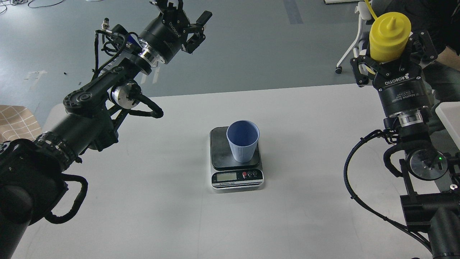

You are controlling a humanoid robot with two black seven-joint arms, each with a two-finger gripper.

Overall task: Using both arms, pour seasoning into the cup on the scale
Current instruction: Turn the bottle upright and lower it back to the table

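Observation:
The light blue ribbed cup (243, 141) stands upright on the dark top plate of the small digital scale (236, 180) in the middle of the white table. My right gripper (390, 54) is raised at the far right, beyond the table's back edge, and is shut on the yellow squeeze bottle (390, 36), held upright with its cone nozzle up. My left gripper (188, 19) is raised at the upper left, well away from the cup, with its fingers spread open and nothing in them.
The white table (305, 151) has rounded corners and its back edge runs across the middle of the view. A white wheeled stand (354, 43) is on the grey floor behind the right arm. A checked cloth (16, 122) lies at the left edge.

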